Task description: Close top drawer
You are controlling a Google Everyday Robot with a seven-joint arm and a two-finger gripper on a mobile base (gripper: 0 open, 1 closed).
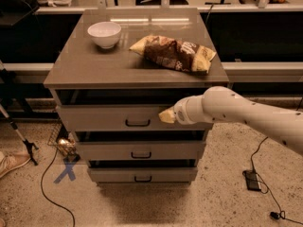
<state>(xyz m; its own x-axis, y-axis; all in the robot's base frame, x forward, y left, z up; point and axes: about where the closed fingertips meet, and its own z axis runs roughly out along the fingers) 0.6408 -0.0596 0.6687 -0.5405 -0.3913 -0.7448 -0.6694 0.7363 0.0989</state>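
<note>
The top drawer (104,118) is the tallest grey-beige front of three, with a small dark bar handle (138,123) at its centre. It stands pulled out a little, with a dark gap under the cabinet top. My gripper (166,116) comes in from the right on a white arm. Its yellowish tip rests against the drawer front, just right of the handle.
The cabinet top (80,67) carries a white bowl (104,34) and a brown-and-yellow chip bag (173,54). Two shorter drawers (141,151) sit below, also slightly out. On the floor are cables, a tripod leg at left, a blue X mark (65,172) and a black power brick (251,179).
</note>
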